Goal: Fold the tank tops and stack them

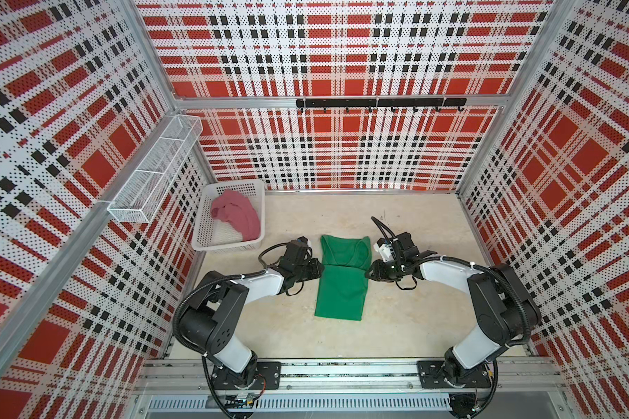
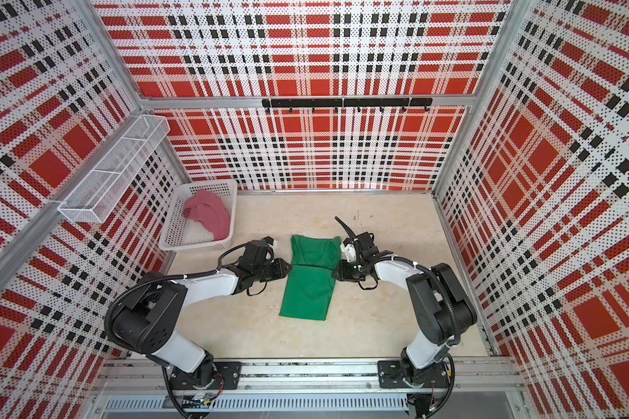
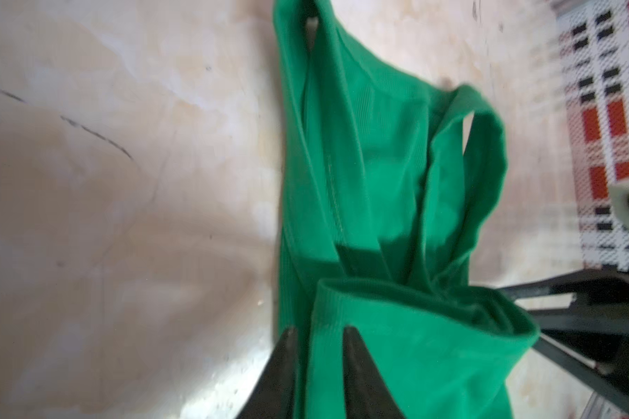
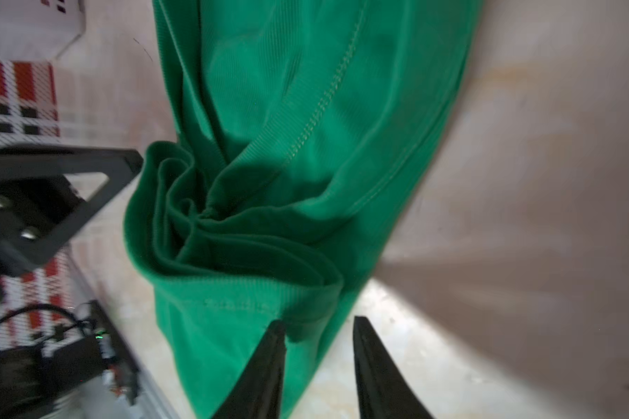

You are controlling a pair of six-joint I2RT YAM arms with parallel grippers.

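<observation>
The green tank top (image 1: 342, 286) (image 2: 311, 290) lies flat in the middle of the table, with a folded cloth edge running across its middle and its straps at the far end. My left gripper (image 1: 320, 270) (image 3: 318, 330) sits at the left end of that edge. It is open, with the cloth's side edge (image 3: 378, 181) between its fingertips. My right gripper (image 1: 367, 274) (image 4: 318, 321) is at the right end, open, with one fingertip over the green cloth (image 4: 287, 127) and one over bare table. The pink tank top (image 1: 238, 214) (image 2: 209, 214) lies crumpled in the basket.
The white perforated basket (image 1: 204, 232) (image 2: 171, 232) stands at the table's back left corner. A white wire shelf (image 1: 153, 174) hangs on the left wall. A black hook rail (image 1: 378, 103) runs along the back wall. Plaid walls enclose three sides.
</observation>
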